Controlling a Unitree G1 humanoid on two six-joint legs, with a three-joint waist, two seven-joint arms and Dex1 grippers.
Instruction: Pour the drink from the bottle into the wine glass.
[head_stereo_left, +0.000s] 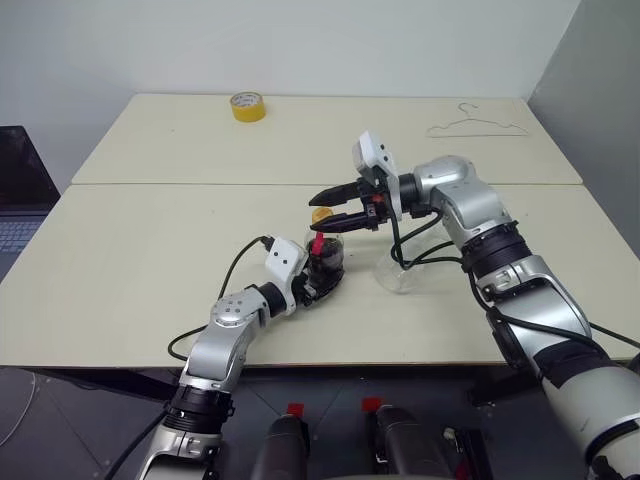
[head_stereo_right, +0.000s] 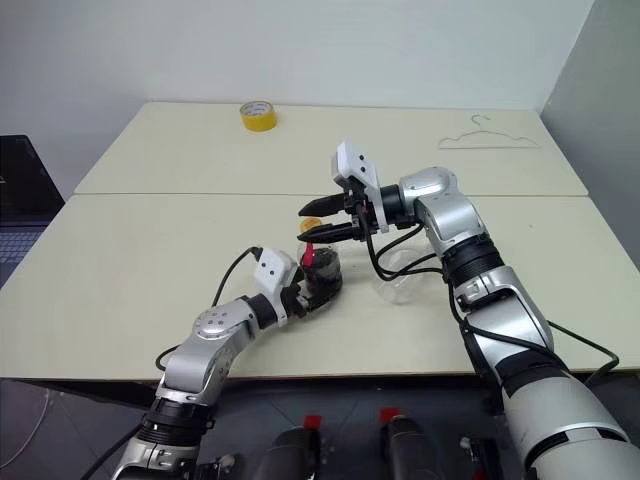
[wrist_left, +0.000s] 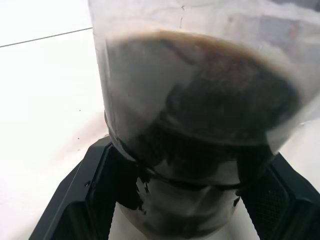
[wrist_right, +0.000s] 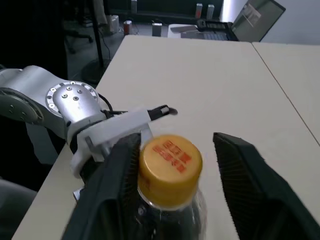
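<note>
The left gripper (head_stereo_left: 322, 276) is seen near the middle of the front desk, clamped around the lower body of the bottle (head_stereo_left: 327, 262), which is held upright on the desk (head_stereo_left: 130, 270). In the left wrist view the black fingers (wrist_left: 82, 200) are pressed against both sides of the clear plastic, and the drink (wrist_left: 210, 110) is seen as a dark brown mass filling the bottle's lower part. A red strip (head_stereo_left: 318, 244) is visible at the neck, and the yellow cap (wrist_right: 170, 167) is still screwed on. The right gripper (head_stereo_left: 330, 209) is held level just above the bottle, pointing toward the robot's left; its jaws are parted, with the cap lying between them, one finger just beside the cap and the other apart from it. The wine glass (head_stereo_left: 397, 272) is found just to the right of the bottle, partly hidden behind the right arm. A yellow tape roll (head_stereo_left: 248, 105) lies near the far edge of the rear desk, and a wire hanger (head_stereo_left: 478, 125) near its far right corner.
</note>
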